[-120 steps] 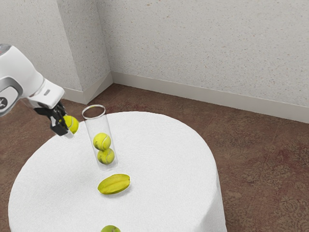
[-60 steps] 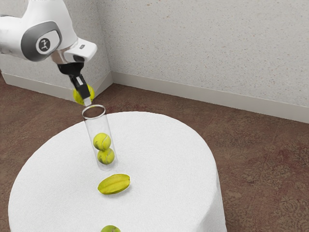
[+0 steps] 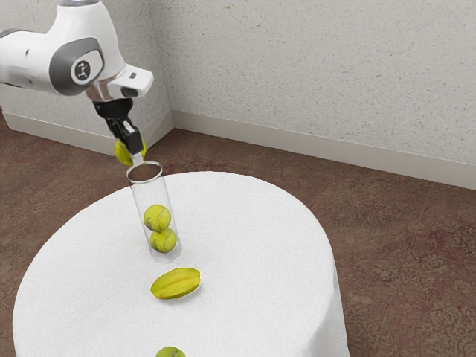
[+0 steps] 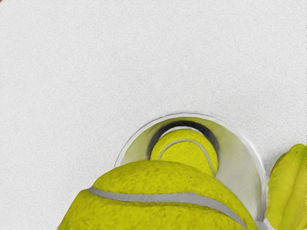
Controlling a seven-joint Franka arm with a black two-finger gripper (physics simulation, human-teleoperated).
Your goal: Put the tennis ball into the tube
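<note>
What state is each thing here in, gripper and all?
Gripper: shut on the raised tennis ball.
Raised tennis ball: held near the tube's mouth, not inside.
Tube: standing, open-topped.
Upper ball: inside, stacked on the lower ball.
Star fruit: lying whole.
Table: covered in white cloth.

Exterior view: my end effector [image 3: 134, 152] partly hides the held ball [image 3: 123, 155]; green round thing [image 3: 170, 352] and table [image 3: 253, 245] cut off below. Wrist view: held ball, ridged yellow fruit [image 4: 289, 189] cropped; tube [image 4: 240, 160] partly hidden by the ball.
</note>
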